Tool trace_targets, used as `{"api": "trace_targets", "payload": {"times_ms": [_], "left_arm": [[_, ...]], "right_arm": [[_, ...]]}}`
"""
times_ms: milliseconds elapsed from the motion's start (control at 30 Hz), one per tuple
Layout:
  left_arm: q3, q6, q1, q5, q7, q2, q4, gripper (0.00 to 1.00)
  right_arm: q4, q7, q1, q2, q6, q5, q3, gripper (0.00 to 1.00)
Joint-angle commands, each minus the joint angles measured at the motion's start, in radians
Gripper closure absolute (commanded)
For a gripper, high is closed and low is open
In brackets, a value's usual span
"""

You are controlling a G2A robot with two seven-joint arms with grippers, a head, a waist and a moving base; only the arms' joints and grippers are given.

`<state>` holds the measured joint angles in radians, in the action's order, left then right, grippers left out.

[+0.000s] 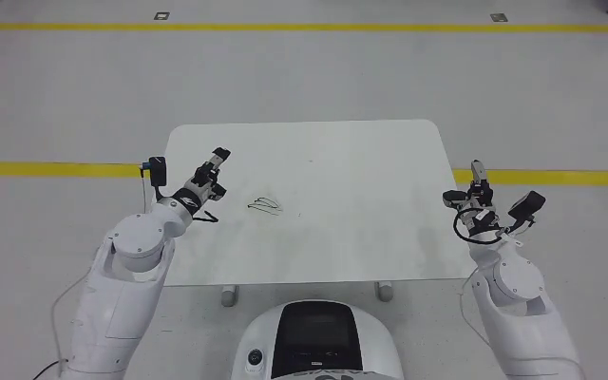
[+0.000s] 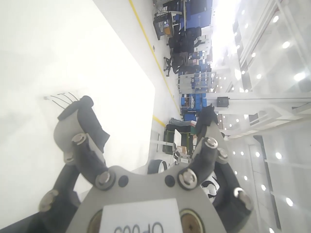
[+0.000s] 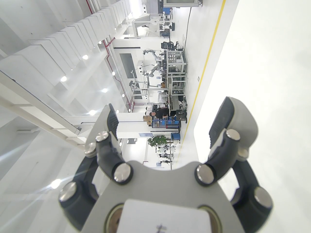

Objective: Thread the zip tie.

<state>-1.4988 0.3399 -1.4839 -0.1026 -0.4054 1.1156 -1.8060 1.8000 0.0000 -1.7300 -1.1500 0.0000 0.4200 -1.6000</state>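
A few thin black zip ties (image 1: 265, 204) lie bundled on the white table (image 1: 361, 218), left of its middle. In the left wrist view the zip ties (image 2: 62, 97) show as dark strands just past one fingertip. My left gripper (image 1: 217, 171) hovers over the table's left part, a short way left of the ties, open and holding nothing; its jaws are spread wide in the left gripper (image 2: 148, 109) view. My right gripper (image 1: 467, 185) sits at the table's right edge, far from the ties, open and empty. The right gripper (image 3: 170, 117) has its fingers well apart.
The table has rounded corners and a bare top around the ties. Yellow floor lines (image 1: 57, 169) run behind and beside it. Grey floor surrounds the table on all sides.
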Motion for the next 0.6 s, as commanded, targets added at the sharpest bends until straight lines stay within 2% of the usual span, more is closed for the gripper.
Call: {"api": "trace_targets", "payload": {"times_ms": [0, 67, 167, 233, 300, 400, 467, 567], "left_arm": [[0.0, 0.0, 0.0, 0.0, 0.0, 0.0, 0.0, 0.0], [0.004, -0.002, 0.006, 0.011, -0.003, -0.001, -0.009, 0.0], [0.043, 0.0, 0.052, 0.095, -0.039, -0.005, -0.008, 0.0], [0.062, 0.0, 0.087, 0.134, -0.056, -0.006, 0.011, 0.0], [0.088, 0.0, 0.123, 0.176, -0.099, -0.008, 0.047, 0.0], [0.148, 0.0, 0.201, 0.264, -0.186, -0.006, 0.133, 0.0], [0.191, 0.0, 0.258, 0.329, -0.2, 0.003, 0.202, 0.0], [0.198, 0.0, 0.267, 0.34, -0.203, 0.004, 0.21, 0.0]], "right_arm": [[0.0, 0.0, 0.0, 0.0, 0.0, 0.0, 0.0, 0.0], [0.0, 0.0, 0.0, 0.0, 0.0, 0.0, 0.0, 0.0], [0.0, 0.0, 0.0, 0.0, 0.0, 0.0, 0.0, 0.0], [0.0, 0.0, 0.0, 0.0, 0.0, 0.0, 0.0, 0.0], [0.0, 0.0, 0.0, 0.0, 0.0, 0.0, 0.0, 0.0], [0.0, 0.0, 0.0, 0.0, 0.0, 0.0, 0.0, 0.0], [0.0, 0.0, 0.0, 0.0, 0.0, 0.0, 0.0, 0.0], [0.0, 0.0, 0.0, 0.0, 0.0, 0.0, 0.0, 0.0]]}}
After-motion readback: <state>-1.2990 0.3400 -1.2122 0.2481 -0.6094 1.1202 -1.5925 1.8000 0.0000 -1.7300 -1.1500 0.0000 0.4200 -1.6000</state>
